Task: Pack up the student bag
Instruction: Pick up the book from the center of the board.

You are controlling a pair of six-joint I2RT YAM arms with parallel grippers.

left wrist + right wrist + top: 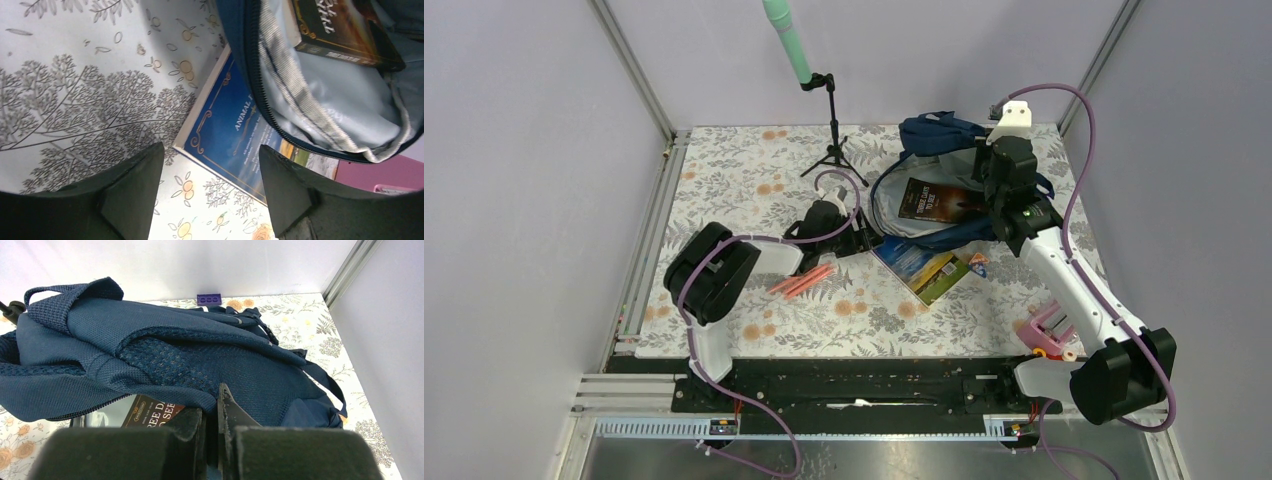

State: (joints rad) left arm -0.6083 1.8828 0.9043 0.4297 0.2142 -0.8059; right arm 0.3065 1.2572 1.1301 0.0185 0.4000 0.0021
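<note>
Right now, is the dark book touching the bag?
Touching. The left wrist view shows the dark book lying inside the open bag, resting flat on its pale inner fabric.

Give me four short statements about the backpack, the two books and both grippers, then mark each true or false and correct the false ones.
1. A dark hardcover book lies inside the open navy blue fabric backpack. True.
2. The blue softcover book is also packed inside the backpack. False: it lies on the floral-patterned table by the opening, with one end under the bag's rim.
3. The left gripper is open and holds nothing. True.
4. The right gripper is spread wide above the table. False: its jaws are shut, right at the backpack's mesh fabric edge.
</note>
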